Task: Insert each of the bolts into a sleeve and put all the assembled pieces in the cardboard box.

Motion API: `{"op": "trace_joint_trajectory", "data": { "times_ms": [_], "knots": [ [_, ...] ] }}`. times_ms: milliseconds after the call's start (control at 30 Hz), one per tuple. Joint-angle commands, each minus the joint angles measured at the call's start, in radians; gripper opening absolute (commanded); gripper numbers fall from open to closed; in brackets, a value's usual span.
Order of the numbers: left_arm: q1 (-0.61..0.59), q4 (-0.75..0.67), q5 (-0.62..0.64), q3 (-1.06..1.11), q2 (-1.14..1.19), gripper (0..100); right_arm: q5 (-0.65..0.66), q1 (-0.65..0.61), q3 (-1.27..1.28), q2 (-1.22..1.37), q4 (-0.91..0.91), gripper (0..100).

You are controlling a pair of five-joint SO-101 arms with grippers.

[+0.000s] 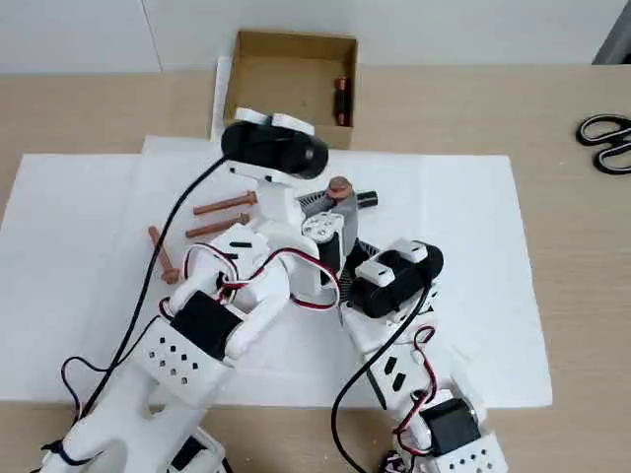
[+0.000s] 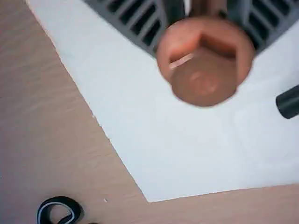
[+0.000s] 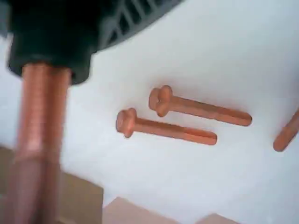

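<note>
At the centre of the bench [image 1: 562, 99], over the white paper sheet [image 1: 473, 256], the left jaws are pinching a copper bolt [image 1: 339, 187] behind its head. In the left wrist view the bolt head [image 2: 204, 65] faces the camera, with grey slatted jaws on either side of the shank. A loose sleeve [image 1: 367, 199], black, lies just beside it at 3 o'clock.

In the right wrist view a bolt shank [image 3: 35, 140] runs into a second sleeve [image 3: 46, 42] beside a grey jaw. I cannot tell whether the right jaws are spread or pressed together.

At 9 o'clock of the held bolt lie an upper bolt [image 1: 225, 204] and a lower bolt [image 1: 217, 227], with a far bolt [image 1: 162, 254] out at 8 o'clock.

The cardboard box [image 1: 237, 79] stands at 12 o'clock, with an assembled piece [image 1: 341, 101] against its 3 o'clock wall. Scissors [image 1: 606, 143] lie at 2 o'clock, off the sheet.
</note>
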Motion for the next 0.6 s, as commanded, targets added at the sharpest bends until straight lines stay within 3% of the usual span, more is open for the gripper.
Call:
{"op": "trace_joint_trajectory", "data": {
  "times_ms": [0, 567],
  "knots": [
    [-0.002, 0.021, 0.003, -0.007, -0.034, 1, -0.011, -0.004, -0.011, -0.016, -0.051, 0.4],
    [0.006, 0.129, 0.003, 0.022, -0.032, 1, -0.008, -0.007, -0.011, -0.016, -0.082, 0.4]
  ]
}}
